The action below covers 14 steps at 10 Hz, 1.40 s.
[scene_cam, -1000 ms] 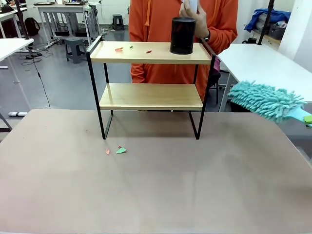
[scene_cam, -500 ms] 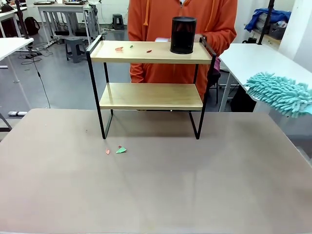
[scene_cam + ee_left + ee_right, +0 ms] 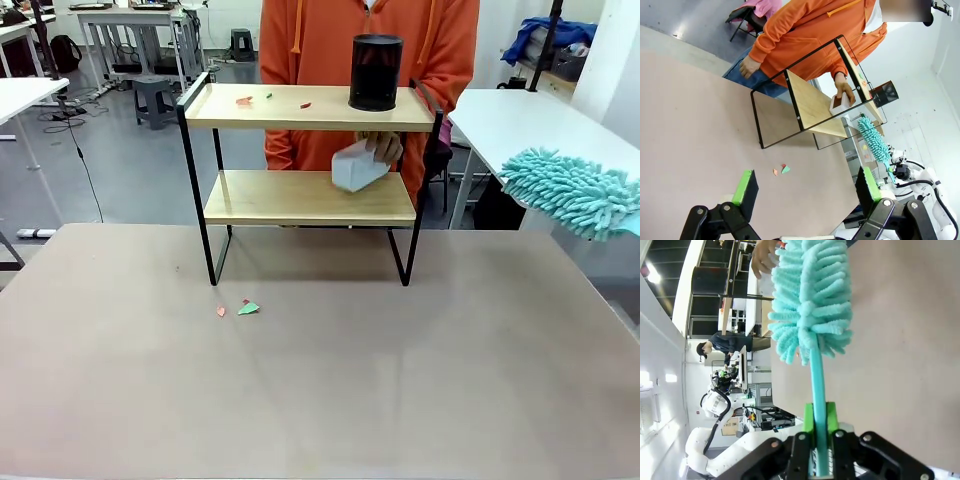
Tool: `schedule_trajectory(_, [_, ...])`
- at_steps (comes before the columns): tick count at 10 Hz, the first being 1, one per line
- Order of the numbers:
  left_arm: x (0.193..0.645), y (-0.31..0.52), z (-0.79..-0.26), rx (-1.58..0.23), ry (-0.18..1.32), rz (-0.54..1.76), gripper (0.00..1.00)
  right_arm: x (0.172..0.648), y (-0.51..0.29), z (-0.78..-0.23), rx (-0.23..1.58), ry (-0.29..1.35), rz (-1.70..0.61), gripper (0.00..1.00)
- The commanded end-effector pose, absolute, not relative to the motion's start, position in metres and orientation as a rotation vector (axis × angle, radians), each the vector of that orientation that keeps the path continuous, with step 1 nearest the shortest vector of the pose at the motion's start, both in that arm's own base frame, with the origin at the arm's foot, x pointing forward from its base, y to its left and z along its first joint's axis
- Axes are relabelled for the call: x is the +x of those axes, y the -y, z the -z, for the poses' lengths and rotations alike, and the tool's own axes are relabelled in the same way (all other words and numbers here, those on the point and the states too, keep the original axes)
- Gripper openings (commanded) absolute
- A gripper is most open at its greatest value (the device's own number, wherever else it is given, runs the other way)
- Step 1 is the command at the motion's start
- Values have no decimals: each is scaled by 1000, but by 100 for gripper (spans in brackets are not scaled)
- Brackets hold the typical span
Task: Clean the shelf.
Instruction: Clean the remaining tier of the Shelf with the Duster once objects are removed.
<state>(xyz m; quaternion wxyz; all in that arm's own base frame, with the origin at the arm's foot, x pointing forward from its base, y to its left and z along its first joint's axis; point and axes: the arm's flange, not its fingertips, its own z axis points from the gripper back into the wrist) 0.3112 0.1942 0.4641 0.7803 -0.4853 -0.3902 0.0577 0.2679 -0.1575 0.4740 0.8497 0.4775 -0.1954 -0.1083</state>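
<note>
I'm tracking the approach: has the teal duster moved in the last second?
Yes. The duster has shifted right, away from the right legs of the shelf, then held for the last half second.

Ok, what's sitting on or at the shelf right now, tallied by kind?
Paper scraps on the top board of the shelf: 3
Black canister on the top board: 1
White box held in the person's hand at the lower board: 1
Total: 5

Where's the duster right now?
Front view: the teal duster hangs at the far right edge, right of the shelf and clear of it. The right gripper is shut on its handle.
</note>
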Motion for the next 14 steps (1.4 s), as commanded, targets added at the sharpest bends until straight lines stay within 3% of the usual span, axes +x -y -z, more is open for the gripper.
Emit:
schedule_trajectory(1, [312,-193,-464,-1055,872,-109,100,268,156,-473,995,435,212,12])
schedule_trajectory(13, [312,-193,-464,-1055,872,-109,100,268,158,-474,1004,413,229,12])
schedule_trajectory(14, [312,-193,-464,-1055,872,-109,100,275,139,-509,939,490,184,12])
